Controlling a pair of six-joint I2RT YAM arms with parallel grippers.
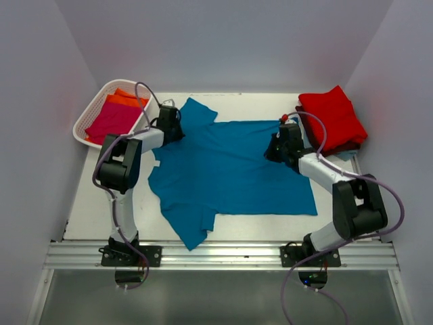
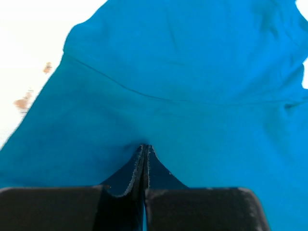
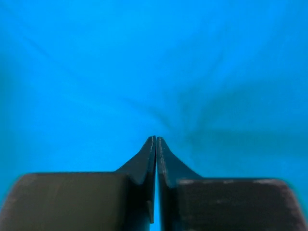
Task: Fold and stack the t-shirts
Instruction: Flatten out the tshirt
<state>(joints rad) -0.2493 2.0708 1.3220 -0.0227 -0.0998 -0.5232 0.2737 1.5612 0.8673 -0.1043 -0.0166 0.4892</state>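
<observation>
Farthest to the left of the left pincer (image 1: 177, 131), a white lattice basket (image 1: 86, 116) sits at the far left corner of the surface (image 1: 95, 203). It holds a magenta t-shirt (image 1: 111, 122) and, behind that, an orange t-shirt (image 1: 125, 99). The basket lies just beside the left arm's wrist.

The left pincer (image 2: 144, 150) is fully closed, its two fingertips pressed flat against each other. They nip a small pucker of the teal t-shirt (image 1: 230, 169) near the shoulder of the far sleeve. In the left wrist view the teal cloth (image 2: 192, 72) fills nearly everything ahead of the tips. A sleeve seam curves across just beyond them, and bare surface with a few brownish marks (image 2: 24, 101) shows to the left.

Between the two pincers the teal t-shirt lies spread flat and mostly smooth. Its collar end is towards the left arm, its hem towards the right arm, and its second sleeve points at the near edge.

The right pincer (image 1: 269, 154) hovers above the same shirt, short of its far hem corner. In the right wrist view its fingers (image 3: 155, 140) are nearly closed, with a slight gap between the tips. Creases in the teal cloth (image 3: 144, 62) run in towards the tips, but it has no pinch of the fabric.

To the right of the right pincer, near but apart, a folded red t-shirt (image 1: 331, 115) tops a small stack at the far right corner. A maroon t-shirt (image 1: 350, 145) peeks out beneath it.
</observation>
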